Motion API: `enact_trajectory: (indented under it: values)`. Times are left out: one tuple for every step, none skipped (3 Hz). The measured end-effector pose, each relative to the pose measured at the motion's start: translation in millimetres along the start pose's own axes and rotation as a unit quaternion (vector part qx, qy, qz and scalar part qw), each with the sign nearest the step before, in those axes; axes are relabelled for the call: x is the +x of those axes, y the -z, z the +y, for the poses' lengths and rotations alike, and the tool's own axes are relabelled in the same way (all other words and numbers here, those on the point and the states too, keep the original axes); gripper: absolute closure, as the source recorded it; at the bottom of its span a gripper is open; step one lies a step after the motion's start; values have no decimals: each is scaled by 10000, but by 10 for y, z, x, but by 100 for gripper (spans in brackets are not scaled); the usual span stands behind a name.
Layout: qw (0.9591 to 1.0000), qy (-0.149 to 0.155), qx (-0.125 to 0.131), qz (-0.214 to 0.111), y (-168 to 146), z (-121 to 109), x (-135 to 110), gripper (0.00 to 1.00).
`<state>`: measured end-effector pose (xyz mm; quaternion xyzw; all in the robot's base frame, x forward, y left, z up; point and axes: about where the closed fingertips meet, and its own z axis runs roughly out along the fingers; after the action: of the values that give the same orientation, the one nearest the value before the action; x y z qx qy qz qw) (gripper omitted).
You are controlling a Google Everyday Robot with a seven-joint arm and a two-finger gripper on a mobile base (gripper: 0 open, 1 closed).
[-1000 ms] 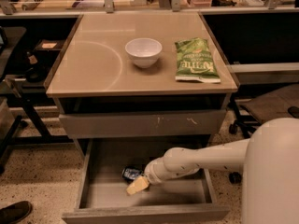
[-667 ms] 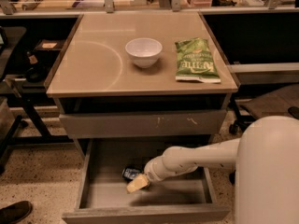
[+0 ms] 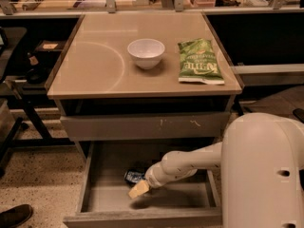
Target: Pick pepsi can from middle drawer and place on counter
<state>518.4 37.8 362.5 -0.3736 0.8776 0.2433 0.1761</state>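
While the middle drawer point(image 3: 97, 196) is pulled out at the bottom of the cabinet, the gripper point(image 3: 139, 189) is seen down inside it, near the centre of the drawer floor, with its pale tip pointed down and to the left. The pepsi can point(image 3: 134, 176) is also found in the drawer, just behind the gripper and partly covered by the wrist. Only a dark-blue patch with a light marking is shown, so its orientation cannot be told. Contact between gripper and can cannot be confirmed, and whether the gripper is wide, narrow or clamped cannot be told.

The white arm point(image 3: 192, 161) is extended from the bulky robot body point(image 3: 263, 175) at lower right and is passed over the drawer's right wall. The drawer's front right corner is blocked from view by that body.

A closed drawer front point(image 3: 142, 126) with pale scratch marks is noted above the back end of the open drawer. The counter point(image 3: 92, 68) is topped in glossy beige, and a faint curved arc is marked on its left half. A white bowl point(image 3: 146, 52) is set upright on it near the middle. A green chip bag point(image 3: 198, 61) is laid flat to the bowl's right, apart from it and close to the right edge. A dark shoe point(image 3: 16, 215) is seen on the speckled floor point(image 3: 38, 184) at lower left.
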Motion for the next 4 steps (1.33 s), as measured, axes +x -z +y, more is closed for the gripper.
enact_trajectory:
  values:
    - [10000, 1, 0, 8, -5, -1, 3, 18]
    - [10000, 1, 0, 8, -5, 0, 3, 42]
    - [10000, 1, 0, 9, -5, 0, 4, 65]
    - [10000, 1, -1, 9, -6, 0, 4, 88]
